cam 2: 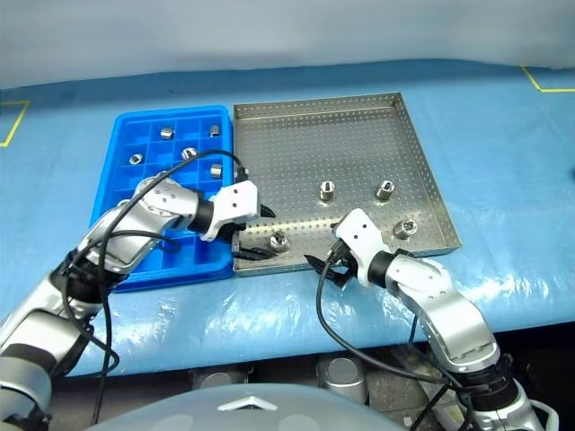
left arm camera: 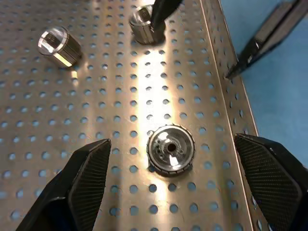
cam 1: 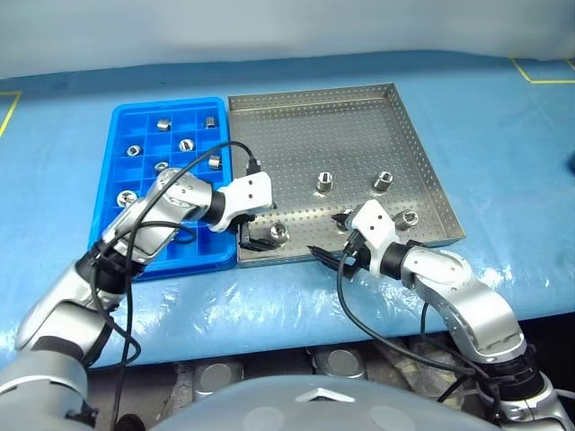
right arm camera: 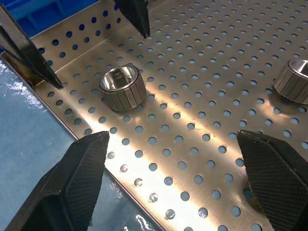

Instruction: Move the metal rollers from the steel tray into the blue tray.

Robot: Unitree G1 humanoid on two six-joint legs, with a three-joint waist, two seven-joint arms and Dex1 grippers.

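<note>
While no writing shows | both grippers wide open, empty | left gripper point(left arm camera: 171, 192) straddles roller point(left arm camera: 171, 150)

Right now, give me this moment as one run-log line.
left gripper: open, over roller at steel tray near rim | right gripper: open, empty | blue tray: several rollers in

Blue tray point(cam 1: 115, 193) lay left of the steel tray point(cam 1: 359, 117), edges touching. Several metal rollers point(cam 1: 186, 145) sat in separate compartments. Five rollers stood on the steel tray's floor, one point(cam 1: 279, 233) nearest its near-left corner.
</note>
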